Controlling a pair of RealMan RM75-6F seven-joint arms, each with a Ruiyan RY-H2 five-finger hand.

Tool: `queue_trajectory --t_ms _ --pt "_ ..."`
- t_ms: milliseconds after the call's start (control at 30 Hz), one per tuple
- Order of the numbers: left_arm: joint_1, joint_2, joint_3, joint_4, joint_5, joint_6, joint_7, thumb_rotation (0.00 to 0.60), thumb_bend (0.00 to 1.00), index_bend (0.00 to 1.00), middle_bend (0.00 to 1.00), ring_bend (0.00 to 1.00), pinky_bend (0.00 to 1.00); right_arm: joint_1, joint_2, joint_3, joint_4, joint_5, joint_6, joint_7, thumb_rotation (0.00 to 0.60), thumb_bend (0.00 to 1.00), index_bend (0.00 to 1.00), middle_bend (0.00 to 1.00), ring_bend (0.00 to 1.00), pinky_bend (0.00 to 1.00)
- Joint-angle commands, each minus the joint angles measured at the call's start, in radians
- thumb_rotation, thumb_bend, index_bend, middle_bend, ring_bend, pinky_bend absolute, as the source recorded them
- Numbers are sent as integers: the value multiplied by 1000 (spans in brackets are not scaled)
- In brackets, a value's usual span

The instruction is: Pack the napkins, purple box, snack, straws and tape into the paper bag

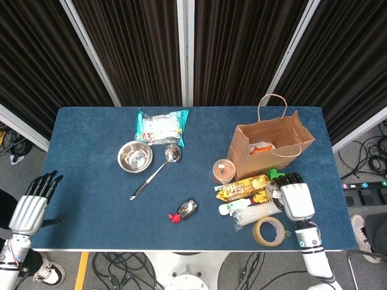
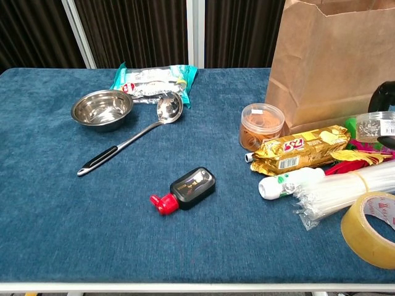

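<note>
**A:** What containers are on the blue surface (image 1: 91, 181), and what is in them?

**B:** A brown paper bag (image 1: 270, 147) stands upright toward the far right corner, mouth open; something orange and white lies inside, though I cannot tell what. A small clear tub (image 1: 224, 171) holding something orange-brown touches the bag's near left side. A steel bowl (image 1: 134, 156) sits left of centre with a ladle (image 1: 156, 171) beside it. Behind the bowl lies the packet of napkins (image 1: 161, 126).

**A:** Where are the other things to pack, relative to the right robot hand (image 1: 292, 197)?

**B:** They cluster near the right end of the front edge. The gold snack (image 1: 243, 187) packet lies just left of that hand, the bundle of clear straws (image 1: 260, 212) runs beside it toward the front, and the roll of tape (image 1: 268, 231) lies near the front edge just beside the wrist. The hand is palm down with its dark fingers (image 1: 289, 178) reaching toward the bag's foot; whether they grip anything, I cannot tell.

**A:** And the left robot hand (image 1: 31, 205)?

**B:** Off the left edge, well apart from everything, fingers spread, holding nothing.
</note>
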Motion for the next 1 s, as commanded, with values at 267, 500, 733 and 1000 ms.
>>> queue_trajectory --t_ms 267,500,733,1000 --pt "-1 16 -3 -30 11 18 14 600 156 56 7 0 106 32 209 44 -459 -225 87 -105 600 282 534 553 354 299" --pt "-6 25 -10 -46 9 17 27 600 155 56 7 0 106 123 221 228 -542 -178 73 -153 600 282 534 553 354 300" --pt "-9 25 -12 -48 4 11 27 600 155 56 7 0 106 191 209 379 -462 -10 66 -220 600 282 533 553 354 300" --pt "-10 19 -3 -40 7 0 26 600 156 56 7 0 106 192 200 370 -318 199 5 -218 600 282 533 551 353 300"
